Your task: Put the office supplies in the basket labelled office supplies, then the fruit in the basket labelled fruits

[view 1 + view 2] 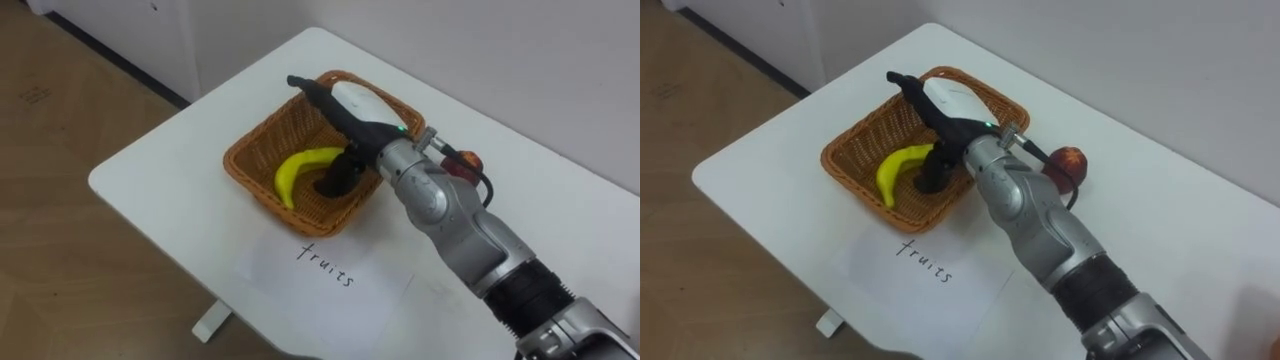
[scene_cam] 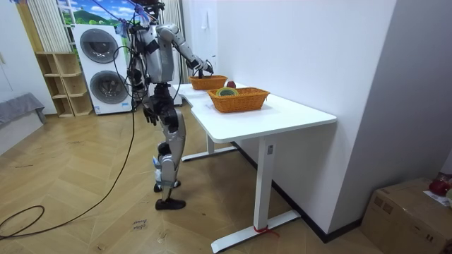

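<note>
Right hand (image 1: 345,100) is held over the wicker basket (image 1: 240,160), its dark fingers stretched out straight toward 10 o'clock and its thumb turned down into the basket; nothing is seen to be clasped. Whether the thumb touches the fruit cannot be told.

At the left of the basket's floor a yellow banana (image 1: 300,165) is laid flat. Its long axis is set from about 7 o'clock up to between 1 and 2 o'clock, with the curve bowed toward 10 o'clock and the upper end placed just beside the thumb. A sheet of paper (image 1: 300,285) with handwriting is laid on the white table (image 1: 150,170) at 6 o'clock of the basket. A red apple (image 1: 1070,160) is seen on the table at 3 o'clock of the basket, behind the wrist, outside the rim.

From the room view the robot is seen standing at the table's far end, at the room view's left, with the left hand (image 2: 150,113) hung low by the hip. A second basket (image 2: 239,102) is set nearer the room view's right.
</note>
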